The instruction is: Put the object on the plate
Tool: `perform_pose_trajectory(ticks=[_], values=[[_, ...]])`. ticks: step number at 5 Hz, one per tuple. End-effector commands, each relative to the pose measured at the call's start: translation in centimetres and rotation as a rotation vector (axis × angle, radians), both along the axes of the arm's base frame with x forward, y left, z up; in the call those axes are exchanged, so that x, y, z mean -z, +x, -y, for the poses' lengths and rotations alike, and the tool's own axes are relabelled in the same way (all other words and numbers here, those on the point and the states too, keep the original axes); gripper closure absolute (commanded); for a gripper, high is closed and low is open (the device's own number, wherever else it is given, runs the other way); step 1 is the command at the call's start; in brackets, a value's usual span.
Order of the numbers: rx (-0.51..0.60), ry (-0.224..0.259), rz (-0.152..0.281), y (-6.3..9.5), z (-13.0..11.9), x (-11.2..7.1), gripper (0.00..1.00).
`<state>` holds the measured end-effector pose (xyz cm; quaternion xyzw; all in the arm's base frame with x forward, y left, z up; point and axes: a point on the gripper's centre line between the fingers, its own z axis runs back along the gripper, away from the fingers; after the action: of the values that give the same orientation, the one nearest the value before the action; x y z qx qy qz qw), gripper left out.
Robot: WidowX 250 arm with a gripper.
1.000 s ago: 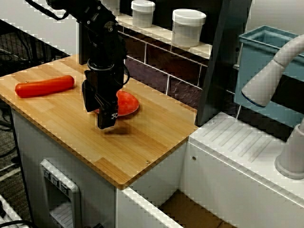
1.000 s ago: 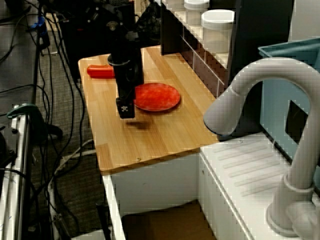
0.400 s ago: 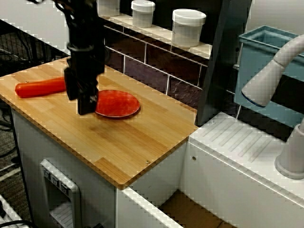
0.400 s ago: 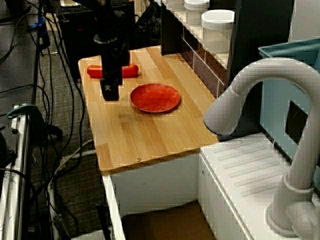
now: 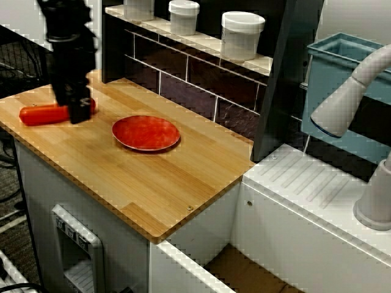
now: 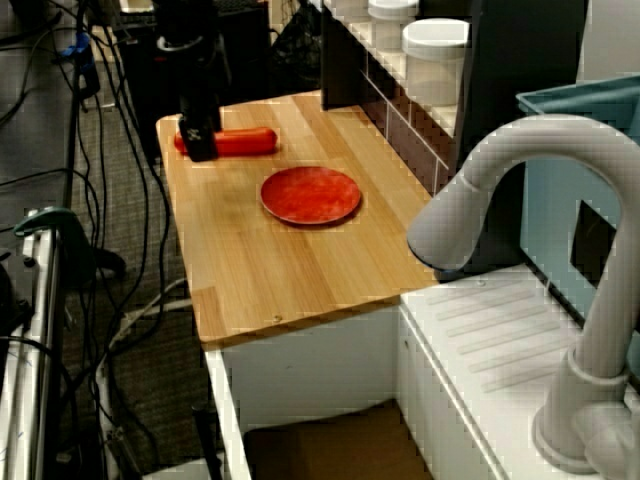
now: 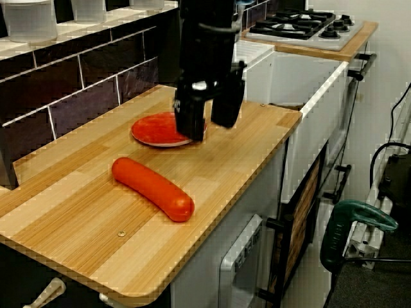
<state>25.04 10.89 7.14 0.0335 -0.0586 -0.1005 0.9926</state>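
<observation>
The object point(image 5: 43, 114) is a long red-orange sausage-like cylinder lying on the wooden counter's left end. It also shows in the sink-side view as the object point(image 6: 245, 141) and in the counter-end view as the object point(image 7: 152, 187). The plate point(image 5: 146, 133), a small red dish, sits empty mid-counter; it appears again as the plate point(image 6: 311, 194) and the plate point(image 7: 151, 131). My gripper point(image 5: 79, 113) hangs near the object, covering one end of it in the front view. In the counter-end view the gripper point(image 7: 209, 119) is open, fingers apart, holding nothing.
White lidded jars point(image 5: 242, 33) stand on the tiled shelf behind the counter. A dark post, a blue bin point(image 5: 342, 67) and a grey faucet point(image 6: 500, 190) lie to the right. Cables point(image 6: 90, 180) hang beyond the counter's far end. A stove point(image 7: 302, 25) sits further back.
My gripper has travelled left from in front of the plate to near the object. The plate, earlier partly covered, now shows whole. The object and plate have not moved.
</observation>
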Motion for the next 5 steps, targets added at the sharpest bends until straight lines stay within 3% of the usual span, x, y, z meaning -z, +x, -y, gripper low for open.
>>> perform_pose_trajectory(ticks=[1, 3, 5], values=[[-0.079, 0.057, 0.124, 0.4, -5.2, -0.4, 0.00], [-0.059, 0.065, 0.146, 2.9, -7.5, -1.5, 0.00], [-0.060, 0.050, 0.151, 3.3, -8.7, -1.5, 0.00]])
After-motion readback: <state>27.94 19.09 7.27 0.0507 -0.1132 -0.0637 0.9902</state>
